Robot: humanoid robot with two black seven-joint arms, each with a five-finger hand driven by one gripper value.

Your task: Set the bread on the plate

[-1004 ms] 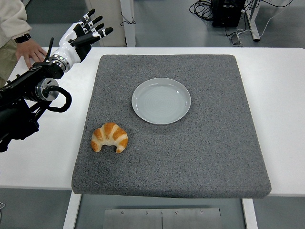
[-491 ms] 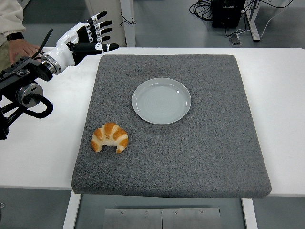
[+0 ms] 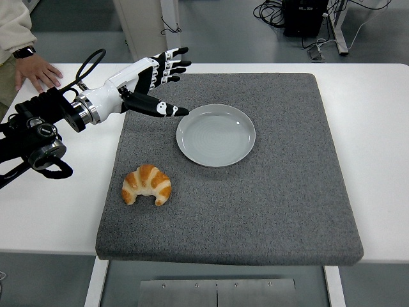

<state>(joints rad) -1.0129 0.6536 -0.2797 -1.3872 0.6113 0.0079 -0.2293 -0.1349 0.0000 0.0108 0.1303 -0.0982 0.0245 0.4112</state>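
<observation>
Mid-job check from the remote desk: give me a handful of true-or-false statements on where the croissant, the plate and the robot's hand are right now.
1. The croissant lies on the grey mat, apart from the plate. True.
2. The plate already holds the croissant. False: the plate is bare.
3. The left hand has its fingers spread and holds nothing. True.
4. The left hand is directly over the croissant. False: it is over the mat's far left part, beside the plate.
5. The right hand is reaching over the table. False: no right arm is in view.
6. A person's hand rests on the table at the far left. True.
</observation>
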